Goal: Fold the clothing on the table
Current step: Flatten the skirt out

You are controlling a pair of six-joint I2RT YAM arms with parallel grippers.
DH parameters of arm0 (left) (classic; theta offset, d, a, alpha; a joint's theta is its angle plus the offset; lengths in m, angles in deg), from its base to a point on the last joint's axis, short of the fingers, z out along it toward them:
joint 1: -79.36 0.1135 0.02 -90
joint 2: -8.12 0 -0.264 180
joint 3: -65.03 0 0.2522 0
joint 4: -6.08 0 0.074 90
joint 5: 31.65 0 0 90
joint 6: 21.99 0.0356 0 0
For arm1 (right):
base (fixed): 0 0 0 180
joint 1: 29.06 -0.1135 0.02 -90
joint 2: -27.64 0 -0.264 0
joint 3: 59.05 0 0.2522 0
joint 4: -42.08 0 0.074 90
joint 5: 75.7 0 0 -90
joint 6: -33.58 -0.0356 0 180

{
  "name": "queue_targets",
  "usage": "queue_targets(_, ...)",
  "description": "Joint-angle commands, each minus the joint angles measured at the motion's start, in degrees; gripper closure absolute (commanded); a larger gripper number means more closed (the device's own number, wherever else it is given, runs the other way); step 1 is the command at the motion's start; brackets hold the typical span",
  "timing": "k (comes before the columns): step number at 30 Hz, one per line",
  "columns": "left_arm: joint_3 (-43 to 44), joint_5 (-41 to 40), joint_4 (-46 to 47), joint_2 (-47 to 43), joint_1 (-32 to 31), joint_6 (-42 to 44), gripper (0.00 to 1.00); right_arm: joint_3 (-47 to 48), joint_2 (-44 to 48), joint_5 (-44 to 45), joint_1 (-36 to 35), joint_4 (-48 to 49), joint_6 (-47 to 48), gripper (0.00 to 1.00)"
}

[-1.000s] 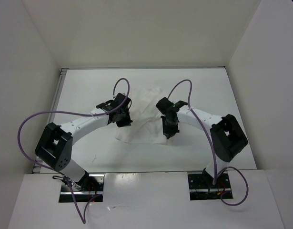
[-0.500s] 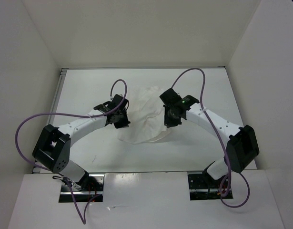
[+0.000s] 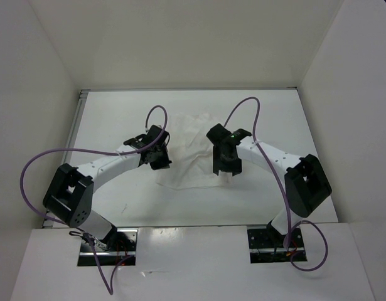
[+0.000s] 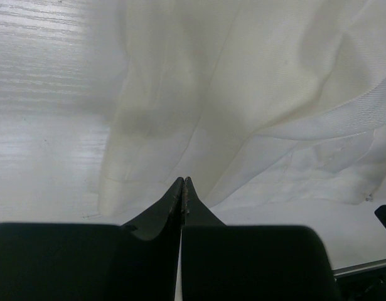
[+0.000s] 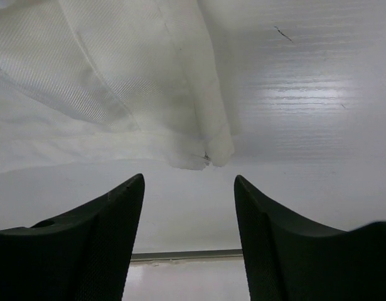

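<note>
Thin white clothing (image 3: 191,150), wrinkled, edges layered — lying crumpled mid-way across glossy white table (image 3: 111,119)

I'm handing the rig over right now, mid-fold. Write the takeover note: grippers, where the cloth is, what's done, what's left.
Grippers: the left gripper is shut and empty, just above the clothing. The right gripper is open and empty, just short of a loose corner.
Position: the clothing lies mid-way across the table, between the two grippers.
Done: layers overlap, but the piece is wrinkled and uneven, with no tidy fold.
Left: probably regrasp the right side, bring the edges together, lay it flat, then release.
</note>
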State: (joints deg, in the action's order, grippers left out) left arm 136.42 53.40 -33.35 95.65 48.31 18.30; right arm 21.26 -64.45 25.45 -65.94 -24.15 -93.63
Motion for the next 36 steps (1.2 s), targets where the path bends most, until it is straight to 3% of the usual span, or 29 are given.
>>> queue_targets(1, -0.6, 0.3, 0.5, -0.4, 0.0, -0.1, 0.99, 0.6, 0.2, 0.8, -0.8, 0.0, 0.1, 0.35)
queue_targets(8, -1.1, 0.3, 0.5, -0.4, 0.0, -0.6, 0.99, -1.4, -4.1, 1.3, -0.8, 3.4, 0.1, 0.36)
queue_targets(20, -1.6, -0.3, -0.1, -1.5, 0.0, -0.6, 0.99, -1.3, -10.1, 3.5, -0.8, 7.9, -0.5, 0.66)
queue_targets(25, -1.6, -0.3, -0.1, -1.5, 0.0, -0.6, 0.99, -2.6, -10.0, 2.9, -0.8, 8.5, -0.5, 1.00)
queue_targets(29, -1.6, -0.3, -0.1, -1.0, 0.0, -0.6, 0.99, -2.4, -5.8, 2.4, -0.8, 7.9, -1.0, 1.00)
queue_targets(36, -1.6, -0.2, -1.2, -1.6, 1.3, 0.0, 0.97, 9.7, 8.0, 0.5, 0.0, 1.2, 2.2, 1.00)
